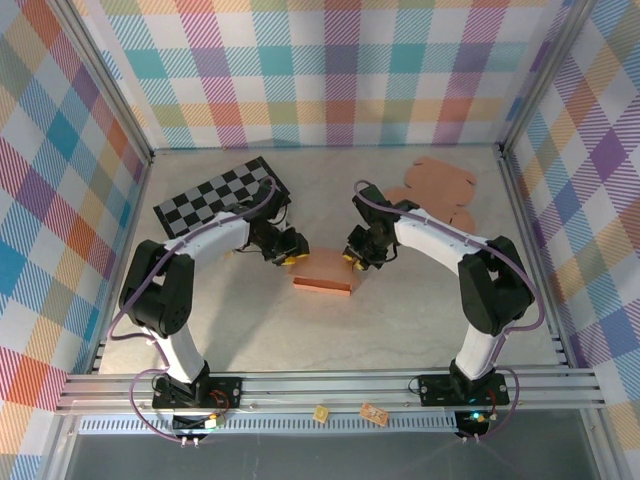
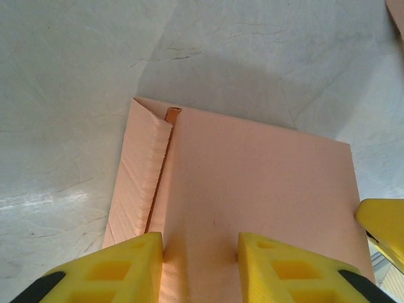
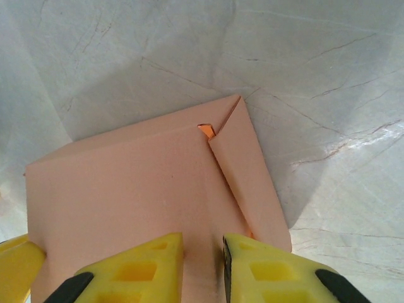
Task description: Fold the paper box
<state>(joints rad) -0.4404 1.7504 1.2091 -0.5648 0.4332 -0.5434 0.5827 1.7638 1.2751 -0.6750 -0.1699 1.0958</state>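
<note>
Hidden: near end of the paper box (image 2: 252, 183) cut off behind the yellow fingers (image 2: 126, 265) in both wrist views; contact between finger pads and cardboard hard to make out; small dark slot under each folded flap (image 2: 142, 170), inside unreadable.
Box place: flat on the table (image 1: 420, 310), mid-table, between the two claws; one side flap creased over at each end.
Left claw (image 2: 201, 243): partly spread, set over the box's left edge, bare cardboard plain in the wide gap.
Right claw (image 3: 203, 243): almost pressed together, a thin strip of cardboard in the gap; pinching it or just beside it, cannot tell.
Count: one folded box; two arms, two claws; one checkered board (image 1: 222, 195) at far left; flat cardboard cutouts (image 1: 435, 185) at far right, overlapping, number unclear; two small bits (image 1: 320, 412) on the front rail.
</note>
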